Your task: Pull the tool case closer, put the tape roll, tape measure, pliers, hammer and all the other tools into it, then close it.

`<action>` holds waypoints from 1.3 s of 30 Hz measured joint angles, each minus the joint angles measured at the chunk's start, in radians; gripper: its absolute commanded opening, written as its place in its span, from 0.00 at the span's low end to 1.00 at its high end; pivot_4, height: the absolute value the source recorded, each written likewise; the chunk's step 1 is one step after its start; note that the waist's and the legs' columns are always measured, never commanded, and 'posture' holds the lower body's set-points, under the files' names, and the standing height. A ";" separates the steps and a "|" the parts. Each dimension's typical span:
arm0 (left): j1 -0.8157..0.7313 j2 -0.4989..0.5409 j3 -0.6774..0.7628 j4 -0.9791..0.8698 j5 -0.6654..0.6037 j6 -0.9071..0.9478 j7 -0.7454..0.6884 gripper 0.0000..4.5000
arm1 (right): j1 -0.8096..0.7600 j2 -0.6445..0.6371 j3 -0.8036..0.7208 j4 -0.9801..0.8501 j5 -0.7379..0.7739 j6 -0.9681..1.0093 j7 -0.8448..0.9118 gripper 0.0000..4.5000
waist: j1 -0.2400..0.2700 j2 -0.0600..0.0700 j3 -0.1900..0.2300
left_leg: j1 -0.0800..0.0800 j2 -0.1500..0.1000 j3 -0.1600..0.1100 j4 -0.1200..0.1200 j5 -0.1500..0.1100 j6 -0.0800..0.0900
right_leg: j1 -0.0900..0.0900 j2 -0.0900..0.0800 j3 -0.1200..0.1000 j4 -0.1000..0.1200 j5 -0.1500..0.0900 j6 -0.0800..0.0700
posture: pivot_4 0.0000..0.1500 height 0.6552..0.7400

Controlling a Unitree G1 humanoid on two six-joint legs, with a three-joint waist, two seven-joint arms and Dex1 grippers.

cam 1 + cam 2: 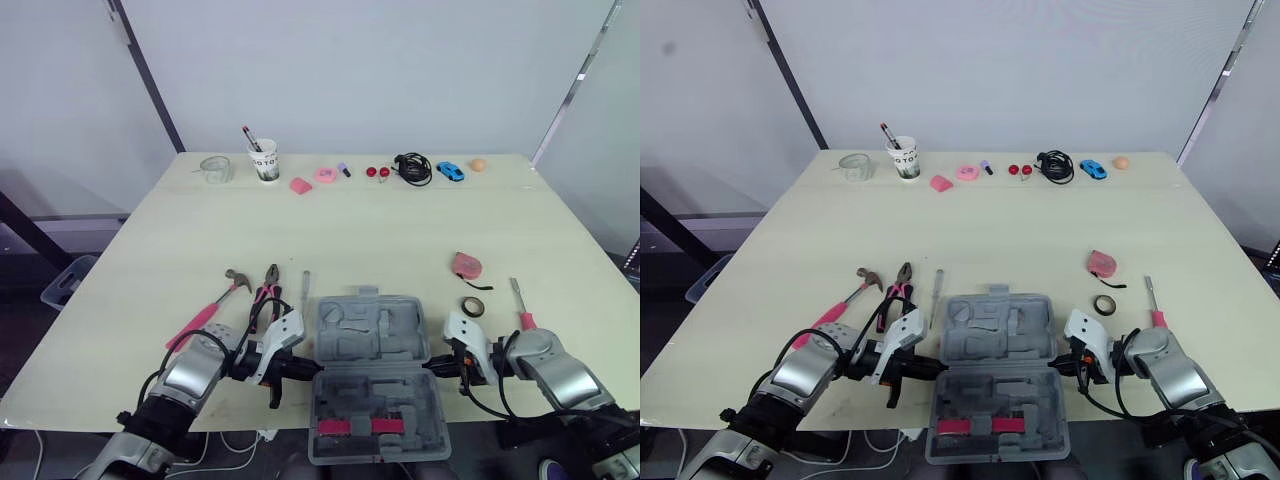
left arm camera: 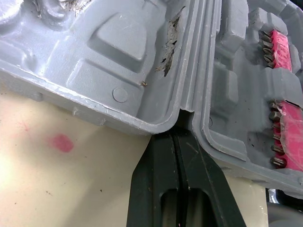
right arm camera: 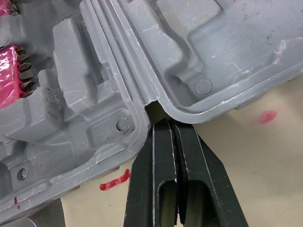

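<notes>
— Where is the case (image 1: 372, 370)?

— Open flat at the near middle of the table (image 1: 330, 225), both grey halves facing up. The near half holds two pink bit strips (image 1: 374, 427) and seems to jut over the table's near edge.

— And the claws?

— The left claw (image 2: 177, 137) is at the case's left side, with its tips at the notch where the two halves hinge. Its two black fingers are pressed together with nothing between them. The right claw (image 3: 171, 124) mirrors it on the right side, fingers together and tips at the hinge notch there.

— Are the tips touching the case?

— In both wrist views the tips meet the grey rim at the hinge. I cannot tell whether they press on it.

— Where are the tools?

— All of them lie on the table outside the case. The hammer (image 1: 210, 308), with a pink handle, lies left of the case, and the pliers (image 1: 266, 290) are just beside it on its right. A thin metal rod (image 1: 306, 286) lies between the pliers and the case. On the right, the pink tape measure (image 1: 466, 265) lies beyond the case's far right corner. The tape roll (image 1: 473, 306) sits nearer than it, and a screwdriver (image 1: 521, 305) lies right of the roll.

— Anything else?

— A row of small things runs along the far edge, among them a cup (image 1: 264, 160).
</notes>
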 measured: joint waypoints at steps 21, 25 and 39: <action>0.058 0.008 0.051 -0.004 -0.061 -0.018 0.039 0.00 | 0.059 -0.023 -0.051 0.030 0.062 -0.073 -0.037 0.01 | 0.000 0.000 0.000 | -0.001 0.001 0.000 0.000 0.000 0.000 | 0.000 0.000 0.000 0.000 0.000 0.000 | 1.00 1.00; 0.078 0.026 0.076 -0.013 -0.068 -0.026 0.056 0.00 | 0.080 -0.049 -0.085 0.026 0.069 -0.078 -0.050 0.01 | 0.000 0.000 0.000 | -0.001 0.001 0.000 0.000 0.000 0.000 | -0.001 0.000 0.000 0.000 0.000 0.000 | 1.00 1.00; 0.254 0.049 0.302 -0.130 -0.205 -0.100 0.106 0.00 | 0.222 -0.038 -0.270 -0.018 0.139 -0.289 -0.125 0.01 | -0.001 -0.001 0.004 | -0.004 0.006 0.001 -0.001 0.000 0.000 | -0.003 -0.001 -0.001 -0.003 0.000 0.000 | 1.00 1.00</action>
